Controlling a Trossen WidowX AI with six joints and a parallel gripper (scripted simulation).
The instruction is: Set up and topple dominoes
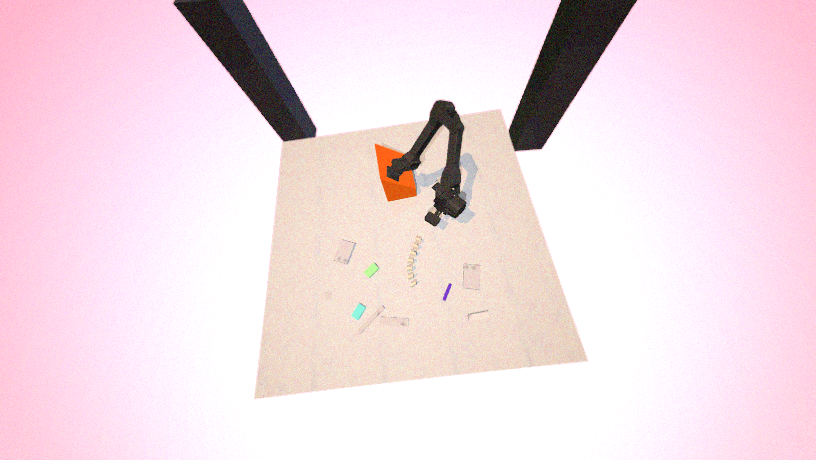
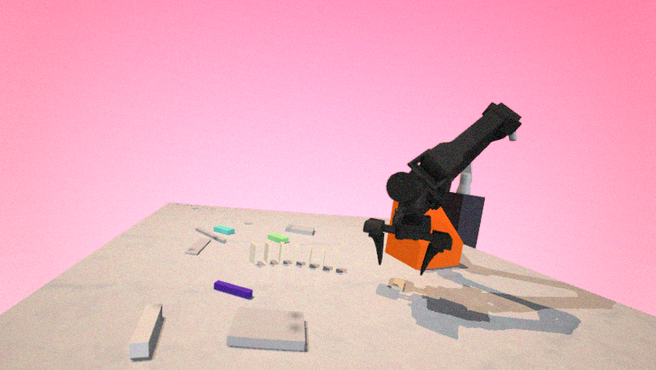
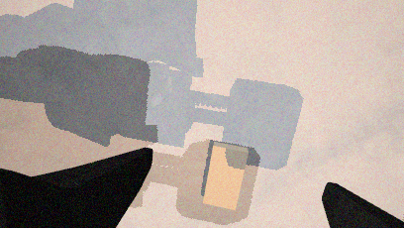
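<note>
Below the widely spread, empty jaws of the gripper (image 1: 440, 217) (image 2: 400, 270) (image 3: 238, 166) lies a pale tan domino (image 2: 397, 284) (image 3: 224, 175), flat, oblong, partly shadowed. Beside the jaws stands the curved cream row (image 1: 412, 262) (image 2: 294, 254); behind them, an orange block (image 1: 401, 189) (image 2: 403, 252). Overhead, the loose domino is hard to make out.

Black hand (image 2: 400, 270) right of centre, fingers wide apart, pointing down, nothing between them. Pale domino (image 2: 396, 284) lying on surface (image 2: 92, 285) below fingertips, in shadow. Row of seven pale dominoes (image 2: 281, 252) upright across middle, spaced apart. Orange block (image 2: 403, 257) behind hand. Green block (image 2: 277, 238) just beyond row; teal block (image 2: 223, 229) farther left. Purple bar (image 2: 232, 289) lying left of centre, in front of row. Flat grey slab (image 2: 266, 328) at bottom centre; long grey block (image 2: 145, 331) at lower left.
</note>
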